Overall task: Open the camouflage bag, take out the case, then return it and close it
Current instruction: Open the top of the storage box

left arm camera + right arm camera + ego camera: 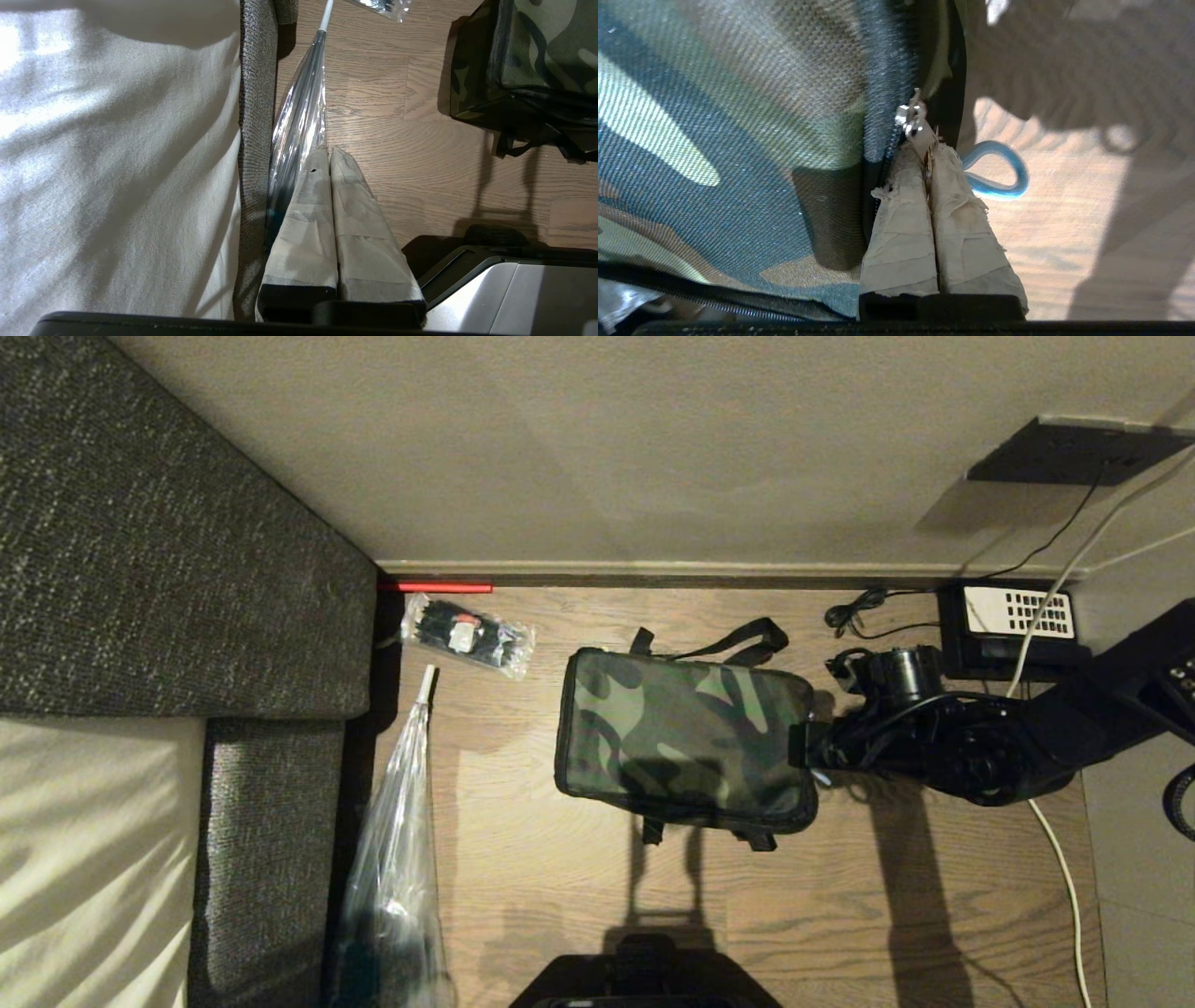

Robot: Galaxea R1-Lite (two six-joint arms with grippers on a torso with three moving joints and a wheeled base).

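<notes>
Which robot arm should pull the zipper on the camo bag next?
The right one. Its fingers are already pinched shut on the zipper pull at the edge of the camouflage bag. The left gripper hangs shut beside the sofa, away from the bag.

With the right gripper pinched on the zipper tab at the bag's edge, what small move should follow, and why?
Probably a short pull along the zipper track. The right gripper is shut on the metal zipper pull at the right-hand edge of the camouflage bag, and the bag looks closed, with no red lining showing. The left gripper is shut and parked over the floor beside the sofa.
</notes>
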